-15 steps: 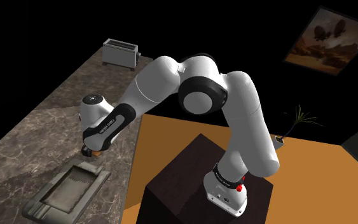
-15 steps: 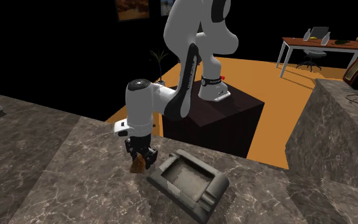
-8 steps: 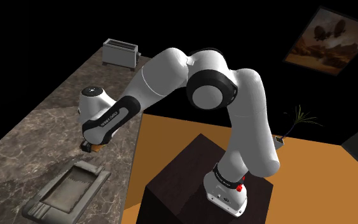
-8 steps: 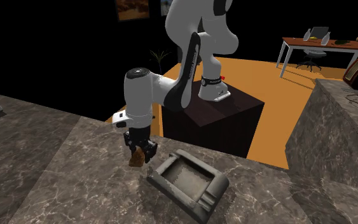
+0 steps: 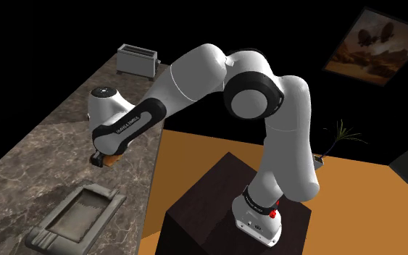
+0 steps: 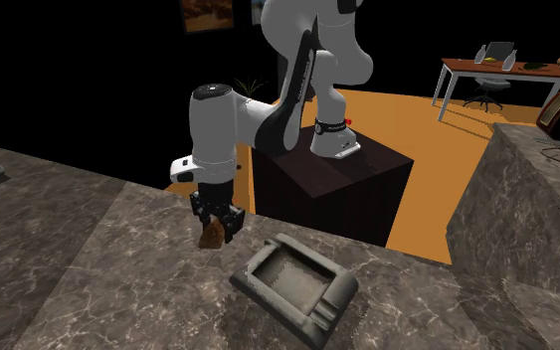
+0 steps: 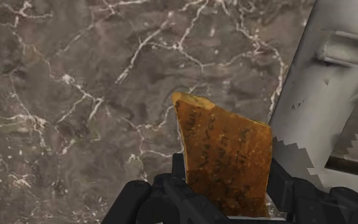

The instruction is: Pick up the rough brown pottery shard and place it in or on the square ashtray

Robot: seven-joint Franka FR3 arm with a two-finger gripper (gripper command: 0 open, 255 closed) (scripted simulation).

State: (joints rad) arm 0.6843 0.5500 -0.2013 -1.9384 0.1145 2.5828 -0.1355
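Note:
A rough brown pottery shard (image 7: 225, 156) sits clasped between my black fingers, held above the marble counter. In the second exterior view my gripper (image 6: 214, 227) hangs over the countertop with the shard (image 6: 209, 235) in it, a little to the left of the grey square ashtray (image 6: 295, 285). In the shoulder view the gripper (image 5: 102, 157) carries the shard (image 5: 109, 160) just beyond the ashtray (image 5: 75, 216). The ashtray's pale rim (image 7: 336, 76) shows beside the shard in the wrist view.
A dark marble counter (image 5: 28, 156) bears a grey toaster (image 5: 135, 59) at its far end. The dark stand (image 5: 217, 203) and orange floor (image 5: 369, 203) lie to the shoulder view's right. A raised marble block (image 6: 526, 209) and a desk (image 6: 506, 75) stand in the second exterior view.
My gripper has risen off the counter with the shard in it. The arm's elbow has swung higher. The ashtray has stayed in place.

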